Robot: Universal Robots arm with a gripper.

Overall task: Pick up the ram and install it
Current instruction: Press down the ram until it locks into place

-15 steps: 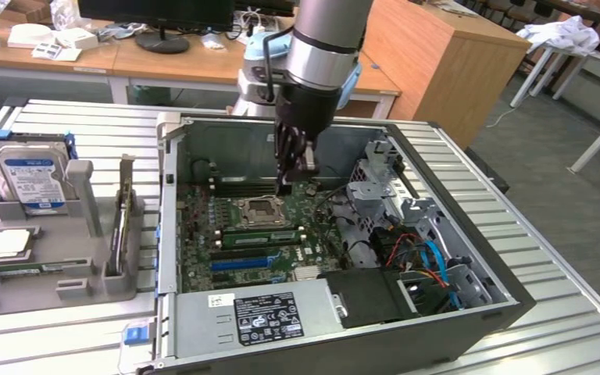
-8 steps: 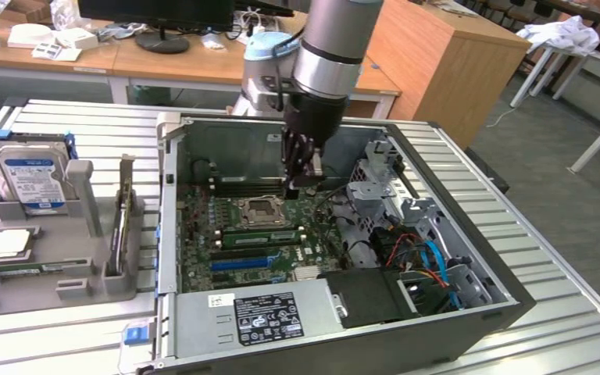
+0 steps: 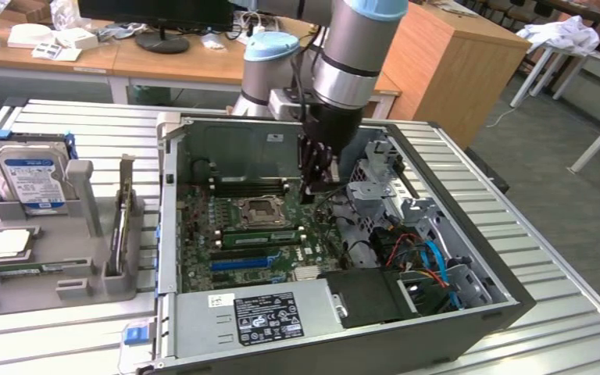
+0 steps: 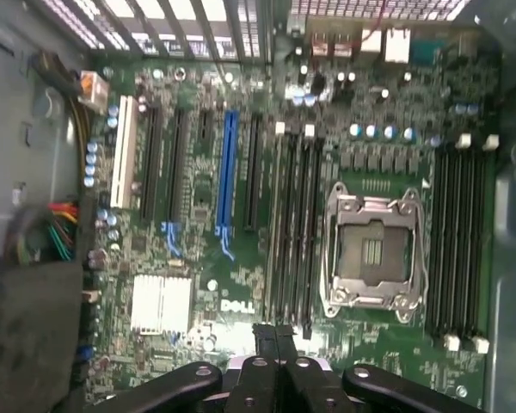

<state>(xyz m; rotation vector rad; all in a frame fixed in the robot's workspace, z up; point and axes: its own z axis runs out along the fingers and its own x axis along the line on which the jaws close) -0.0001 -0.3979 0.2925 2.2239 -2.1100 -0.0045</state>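
A silver hard drive stands upright in a grey holder on the slatted table, well off the open computer case toward the exterior view's left. At that holder's front, the ram stands on its long edge in a narrow slot. Nothing grips or touches it.

Inside the case lies the green motherboard, with the bare processor socket near its middle. The arm reaches down into the case from above. Its claw hangs over the board just past the socket, toward the exterior view's right.

In the wrist view the claw is pinched fully together with nothing between its fingers. It sits above the motherboard at the end of a bank of long black memory slots, which run beside the socket. The ram is therefore outside the case, well apart from the claw, with the case wall and half the board between them.
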